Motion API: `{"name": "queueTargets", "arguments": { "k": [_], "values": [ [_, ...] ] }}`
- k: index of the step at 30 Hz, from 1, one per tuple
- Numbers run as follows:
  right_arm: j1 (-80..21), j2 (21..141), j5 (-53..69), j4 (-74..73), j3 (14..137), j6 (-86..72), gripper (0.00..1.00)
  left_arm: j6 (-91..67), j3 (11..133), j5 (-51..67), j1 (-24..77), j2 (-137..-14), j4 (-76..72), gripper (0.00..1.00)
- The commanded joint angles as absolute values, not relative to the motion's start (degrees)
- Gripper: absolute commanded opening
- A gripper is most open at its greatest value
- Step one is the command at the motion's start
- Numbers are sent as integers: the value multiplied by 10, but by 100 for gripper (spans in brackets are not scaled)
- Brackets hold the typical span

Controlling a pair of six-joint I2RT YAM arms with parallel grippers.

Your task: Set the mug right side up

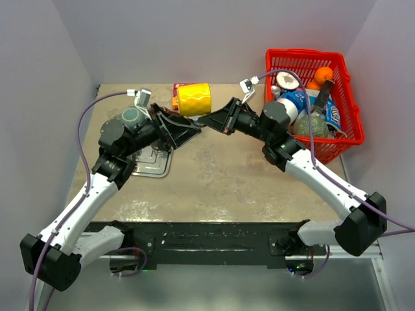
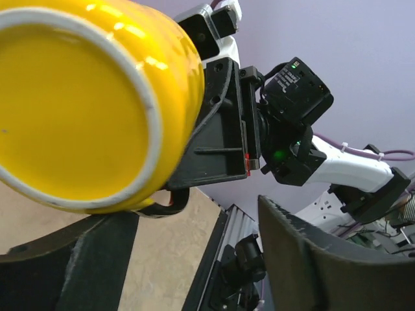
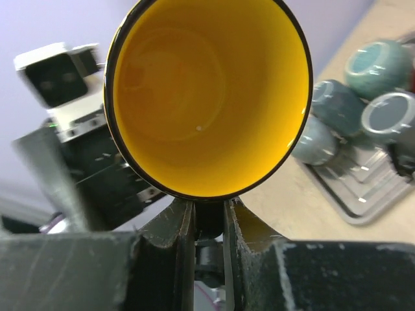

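Grips the yellow mug (image 3: 207, 97) by its black handle (image 3: 209, 223) in the right gripper (image 3: 209, 210), jaws pinched tight against the handle's two sides. Holds the mug on its side just above those jaws, mouth facing back toward the right wrist, up off the table (image 1: 227, 175). Spreads the left gripper (image 2: 201, 259) wide, jaws apart and clamped on nothing. Presents the mug's base just above the left jaws; cannot tell whether it brushes the nearer finger. Shows a tray (image 3: 363, 194) of grey-green cups (image 3: 379, 58) off to the side beyond the right jaws.
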State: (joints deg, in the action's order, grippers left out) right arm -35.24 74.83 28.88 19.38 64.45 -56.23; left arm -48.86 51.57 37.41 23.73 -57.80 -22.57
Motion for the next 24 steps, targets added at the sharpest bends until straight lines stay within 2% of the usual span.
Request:
{"name": "queueTargets", "arguments": {
  "k": [1, 3, 10, 15, 24],
  "values": [
    [-354, 714, 176, 114, 708, -473, 0, -385, 563, 318, 238, -581, -107, 93],
    [-353, 717, 140, 47, 733, -433, 0, -357, 575, 270, 238, -586, -39, 99],
    [-353, 767, -71, -141, 792, -314, 0, -326, 591, 50, 238, -604, 147, 99],
    [-362, 807, -225, -181, 795, -264, 0, -324, 593, 2, 238, -621, 203, 99],
    [-388, 938, -333, -190, 858, -207, 0, -307, 588, -53, 238, -623, 235, 99]
  ]
}}
